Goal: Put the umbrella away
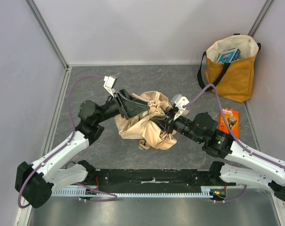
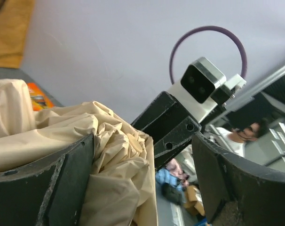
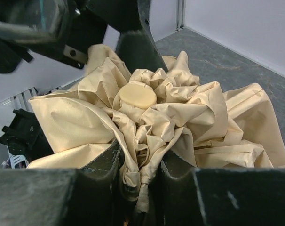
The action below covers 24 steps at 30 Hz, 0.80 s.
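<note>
The umbrella [image 1: 149, 123] is held up over mid-table as a crumpled heap of pale beige fabric, with its small knob handle [image 1: 144, 144] at the near edge. My right gripper [image 1: 165, 120] comes in from the right and is shut on a bunched fold of the fabric [image 3: 141, 175]. The umbrella's round cream top cap [image 3: 138, 94] faces that camera. My left gripper [image 1: 133, 106] is at the heap's upper left, open. Fabric [image 2: 119, 165] rests against its left finger [image 2: 62, 183], while the right finger [image 2: 236, 183] stands free of it.
A mustard-yellow tote bag [image 1: 233, 75] with black straps stands at the back right, a blue box [image 1: 228, 55] inside it. An orange packet [image 1: 228, 122] lies flat in front of the bag, close to my right arm. Grey walls enclose the table.
</note>
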Tool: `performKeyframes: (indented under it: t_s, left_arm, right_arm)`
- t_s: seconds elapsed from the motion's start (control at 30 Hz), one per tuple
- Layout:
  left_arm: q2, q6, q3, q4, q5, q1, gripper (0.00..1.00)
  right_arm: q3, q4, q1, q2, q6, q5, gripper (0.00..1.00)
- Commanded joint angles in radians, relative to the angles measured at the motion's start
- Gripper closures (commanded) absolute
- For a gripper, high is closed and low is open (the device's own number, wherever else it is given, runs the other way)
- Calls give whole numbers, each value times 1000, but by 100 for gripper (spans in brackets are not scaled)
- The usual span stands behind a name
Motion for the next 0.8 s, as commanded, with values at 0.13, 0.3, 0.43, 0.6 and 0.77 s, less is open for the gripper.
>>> performKeyframes:
  t_s: [0.13, 0.3, 0.43, 0.6, 0.77]
  left_arm:
    - [-186, 448, 255, -749, -179, 66, 7]
    - [-261, 559, 284, -944, -321, 66, 6]
    - [-326, 616, 258, -1003, -326, 66, 18]
    - [-337, 679, 263, -1036, -78, 63, 25]
    - [-289, 714, 266, -1134, -54, 66, 19]
  right_arm:
    - [30, 3, -2, -89, 3, 124, 100]
    - [30, -39, -2, -122, -5, 203, 100]
    - [53, -62, -2, -118, -8, 238, 100]
    - [71, -97, -4, -115, 3, 270, 100]
    - [80, -97, -2, -119, 5, 265, 100]
